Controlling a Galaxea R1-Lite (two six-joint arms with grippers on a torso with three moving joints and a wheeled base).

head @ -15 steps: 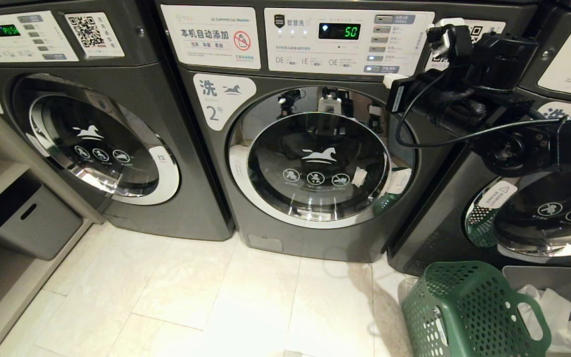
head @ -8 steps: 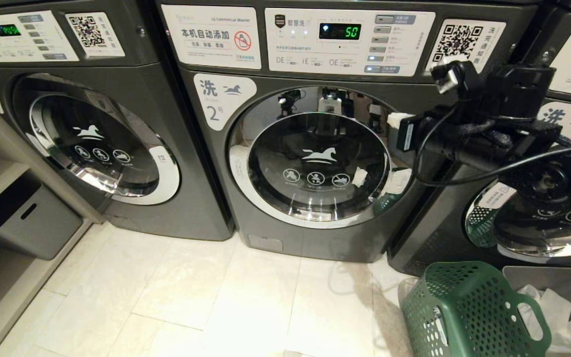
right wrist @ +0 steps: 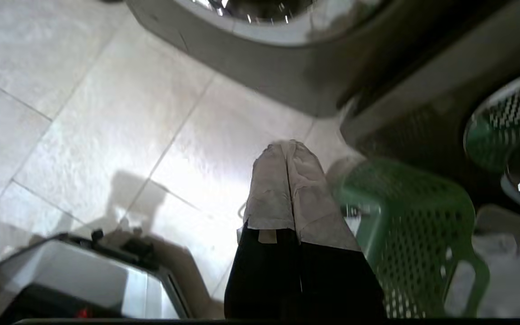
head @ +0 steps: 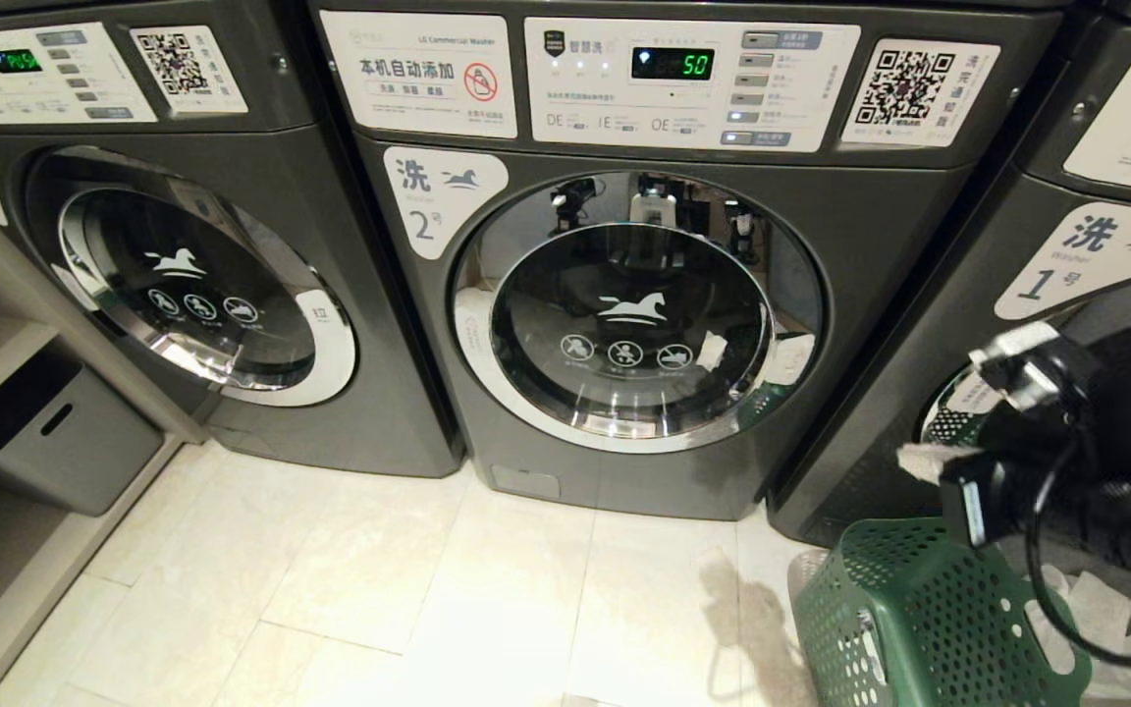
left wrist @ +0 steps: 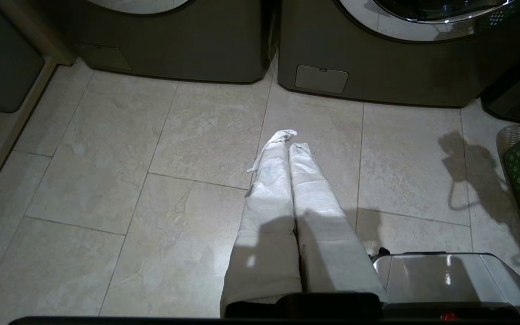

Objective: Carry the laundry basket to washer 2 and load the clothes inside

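My right pincer [right wrist: 288,149] hung clenched and empty above the laundry basket [head: 929,619], which stood on the floor right of washer 2 [head: 624,295]; my left pincer [left wrist: 287,137] was clenched too

Both hands [left wrist: 287,144] [right wrist: 287,149] closed, empty.

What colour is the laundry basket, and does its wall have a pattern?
The laundry basket is dark green, its walls perforated with round holes; clearest in the head view.

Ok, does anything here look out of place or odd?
The laundry basket leans askew on the floor before the washer marked 1, not washer 2, whose door is shut. No clothes are visible.
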